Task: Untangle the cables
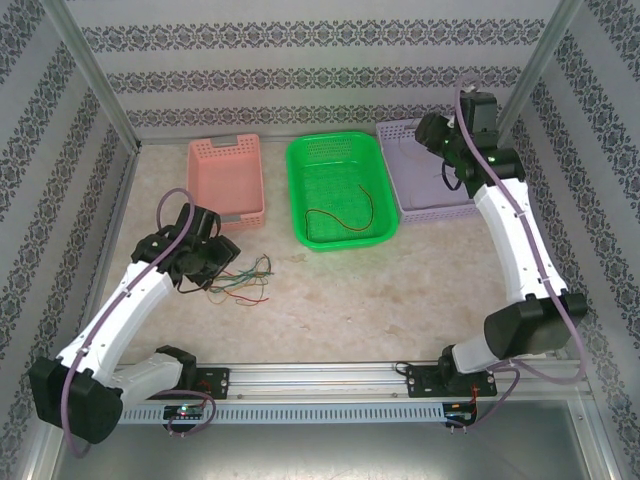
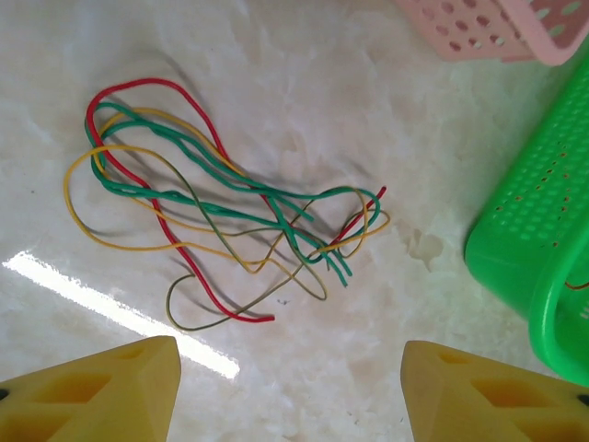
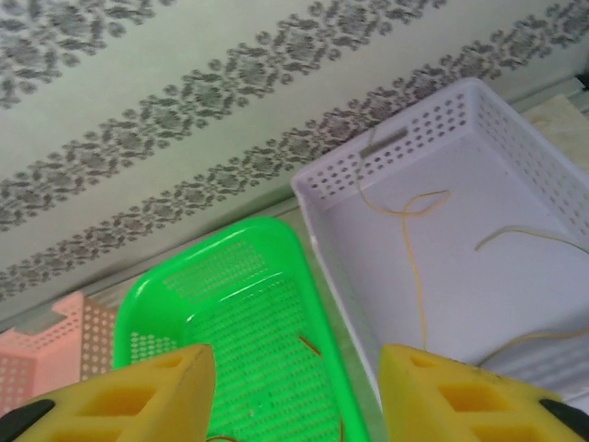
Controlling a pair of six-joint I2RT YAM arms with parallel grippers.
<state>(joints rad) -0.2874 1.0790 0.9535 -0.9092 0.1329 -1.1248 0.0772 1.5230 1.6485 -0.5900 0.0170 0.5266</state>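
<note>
Yellow fingers [image 2: 120, 387] of the left gripper [image 2: 290, 354] are seen closest to the lens, spread wide with nothing held between them. Just beyond them the cables [image 2: 276, 221] are found lying loose on the pale table [image 1: 400, 290]: red, green, yellow and olive-brown strands are looped over and through one another (the green ones run twisted together for much of their length), and most of them cross towards the right end of the bundle. From above, this bundle is seen just beside the left gripper, in front of the pink basket [image 1: 225, 150]. One more thin reddish-brown wire [image 1: 345, 226] is laid in a curve on the floor of the green basket [image 1: 293, 180], which is set between the pink one and the lilac basket [image 3: 433, 124]. Pale yellow wires [image 3: 411, 258] are spread inside the lilac basket. Above that basket the right gripper [image 3: 299, 368] is held high, its jaws likewise parted and empty.
</note>
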